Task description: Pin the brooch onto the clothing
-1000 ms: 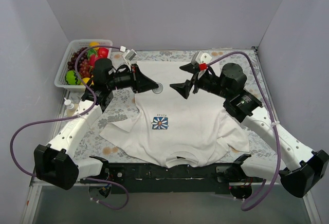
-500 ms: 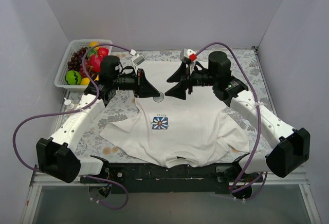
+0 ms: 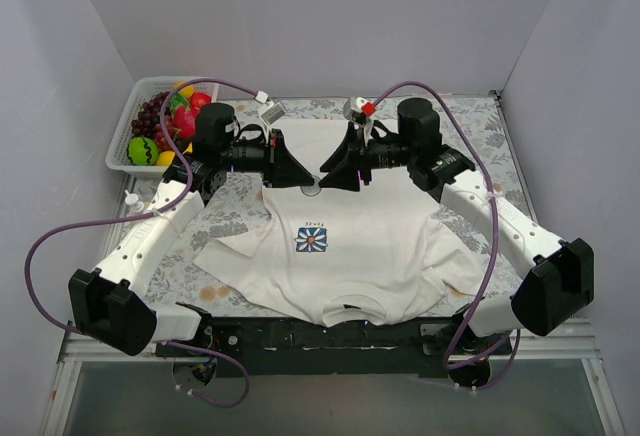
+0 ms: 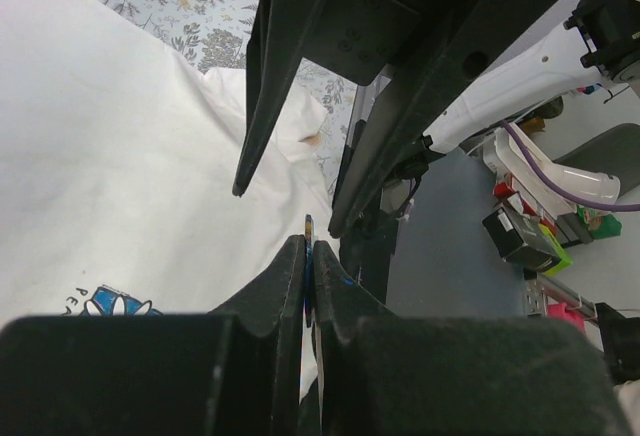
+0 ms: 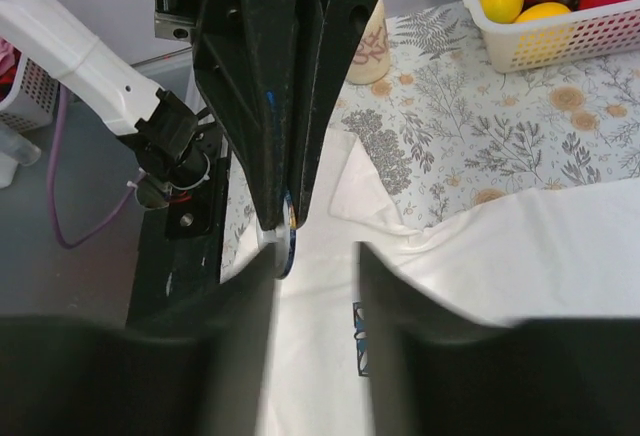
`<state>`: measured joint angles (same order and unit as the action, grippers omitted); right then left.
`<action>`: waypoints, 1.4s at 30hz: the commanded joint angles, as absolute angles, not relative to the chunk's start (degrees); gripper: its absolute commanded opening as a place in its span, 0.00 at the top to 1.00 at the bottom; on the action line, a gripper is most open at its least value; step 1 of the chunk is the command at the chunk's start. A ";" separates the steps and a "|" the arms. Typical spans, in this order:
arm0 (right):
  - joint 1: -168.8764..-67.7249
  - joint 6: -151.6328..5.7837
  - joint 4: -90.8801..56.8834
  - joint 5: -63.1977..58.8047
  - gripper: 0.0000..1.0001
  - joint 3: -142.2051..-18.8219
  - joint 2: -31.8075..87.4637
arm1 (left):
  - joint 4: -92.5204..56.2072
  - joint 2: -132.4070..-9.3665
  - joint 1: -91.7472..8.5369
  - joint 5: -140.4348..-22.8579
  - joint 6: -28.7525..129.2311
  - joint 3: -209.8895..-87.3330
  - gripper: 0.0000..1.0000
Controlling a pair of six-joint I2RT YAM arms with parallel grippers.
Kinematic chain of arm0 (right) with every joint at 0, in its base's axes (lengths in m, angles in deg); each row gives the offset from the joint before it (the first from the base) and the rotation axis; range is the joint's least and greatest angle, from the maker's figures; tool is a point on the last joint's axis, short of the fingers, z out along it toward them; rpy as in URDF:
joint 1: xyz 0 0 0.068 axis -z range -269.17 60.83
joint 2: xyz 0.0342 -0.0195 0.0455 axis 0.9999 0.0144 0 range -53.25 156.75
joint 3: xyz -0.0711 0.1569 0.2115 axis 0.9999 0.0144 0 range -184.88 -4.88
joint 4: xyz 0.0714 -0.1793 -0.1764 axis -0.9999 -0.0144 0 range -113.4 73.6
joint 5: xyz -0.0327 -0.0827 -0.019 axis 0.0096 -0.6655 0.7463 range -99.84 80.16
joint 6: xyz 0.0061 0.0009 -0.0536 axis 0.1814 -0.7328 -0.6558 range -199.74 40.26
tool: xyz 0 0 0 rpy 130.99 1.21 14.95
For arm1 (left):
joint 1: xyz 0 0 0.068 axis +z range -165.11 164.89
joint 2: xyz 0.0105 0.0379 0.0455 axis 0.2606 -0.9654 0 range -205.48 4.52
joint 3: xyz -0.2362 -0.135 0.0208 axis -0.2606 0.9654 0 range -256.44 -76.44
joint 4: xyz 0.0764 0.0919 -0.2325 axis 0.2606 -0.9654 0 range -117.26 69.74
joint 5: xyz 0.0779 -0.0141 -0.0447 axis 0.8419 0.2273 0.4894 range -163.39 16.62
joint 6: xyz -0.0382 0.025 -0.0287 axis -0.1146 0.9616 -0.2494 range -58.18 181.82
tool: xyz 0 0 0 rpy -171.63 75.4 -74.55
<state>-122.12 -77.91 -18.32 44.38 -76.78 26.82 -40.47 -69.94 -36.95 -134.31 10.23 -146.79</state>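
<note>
Two arms reach in over the table [image 3: 235, 218] in the top view, tips meeting nose to nose over the T-shirt [image 3: 380, 246]. Left gripper [image 3: 303, 178] comes from 9 o'clock, right gripper [image 3: 328, 178] from 3 o'clock. Both sit at 12 o'clock of the flower print [image 3: 311, 240], over the hem end of the shirt. Shirt lies flat, neck label [image 3: 352, 307] at 6 o'clock by the arm bases. White basket [image 3: 119, 136] of fruit at 10 o'clock, off the shirt. What sits between the tips is too small to tell from here.

Left wrist view: left gripper [image 4: 309, 261] fingers pressed together, pinching the brooch [image 4: 309, 241] edge-on at the very tips, only a thin dark-blue sliver showing. Right gripper [image 4: 288, 211] is at 12 o'clock of it, pointing down at it, two black fingers spread with a gap. The finger at 1 o'clock comes close to the brooch; contact cannot be told. White shirt fills the 9 o'clock side, corner of the flower print [image 4: 110, 301] at 7 o'clock.

Right wrist view: right gripper [image 5: 316, 256] fingers blurred at the bottom edge, spread apart, nothing clamped. Left gripper [image 5: 280, 196] comes in from 12 o'clock, tips closed on the brooch [image 5: 287, 243], a pale disc with a blue rim, sitting in the gap just beside the 9 o'clock finger. Touching or not: cannot tell. Shirt lies below. Basket [image 5: 560, 41] with fruit is at 1 o'clock on the floral table [image 5: 480, 146].
</note>
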 commanded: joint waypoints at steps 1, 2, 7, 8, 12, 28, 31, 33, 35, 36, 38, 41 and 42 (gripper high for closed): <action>-122.04 -76.05 -17.63 45.89 0.71 -79.41 27.43 | -41.18 -69.48 -37.69 -135.17 11.02 -149.13 1.00; -121.96 -75.61 -17.72 45.54 0.85 -79.67 27.69 | -41.18 -69.48 -37.69 -135.17 11.02 -149.21 1.00; -122.04 -75.26 -18.43 46.50 0.92 -80.29 28.84 | -41.09 -69.66 -38.39 -134.47 10.67 -149.65 1.00; -122.04 -75.08 -18.25 46.59 0.91 -80.12 28.92 | -41.09 -69.66 -38.48 -134.38 10.67 -149.57 1.00; -122.13 -75.34 -18.69 48.61 0.87 -80.64 28.75 | -40.65 -69.66 -38.75 -133.33 10.49 -149.48 1.00; -122.84 -79.12 -23.00 48.79 0.99 -81.96 29.37 | -38.28 -69.75 -39.28 -130.69 8.65 -150.62 1.00; -122.84 -78.07 -21.24 45.28 0.99 -81.08 27.70 | -36.96 -69.49 -39.19 -127.53 7.59 -151.32 0.96; -122.84 -77.20 -18.62 41.85 0.99 -79.68 25.95 | -34.43 -68.70 -39.19 -124.99 5.84 -151.15 0.85; -122.75 -75.35 -16.94 38.88 0.99 -78.54 24.71 | -32.22 -67.82 -39.28 -123.40 4.43 -150.71 0.63; -122.75 -74.56 -15.28 37.64 0.99 -77.23 23.49 | -30.21 -67.55 -39.28 -121.05 2.86 -150.27 0.55; -122.75 -72.89 -12.19 34.40 0.99 -75.73 22.25 | -28.09 -67.03 -39.28 -119.45 1.62 -149.92 0.45; -122.75 -70.00 -7.27 29.12 0.99 -72.30 19.35 | -23.88 -65.88 -39.19 -115.05 -1.81 -148.52 0.22; -122.66 -69.20 -6.31 27.71 0.99 -70.46 17.78 | -21.17 -65.36 -39.19 -114.61 -2.68 -148.08 0.16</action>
<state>-122.67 -73.65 -15.23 36.27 -74.11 22.51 -30.33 -69.22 -38.98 -120.19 1.92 -148.17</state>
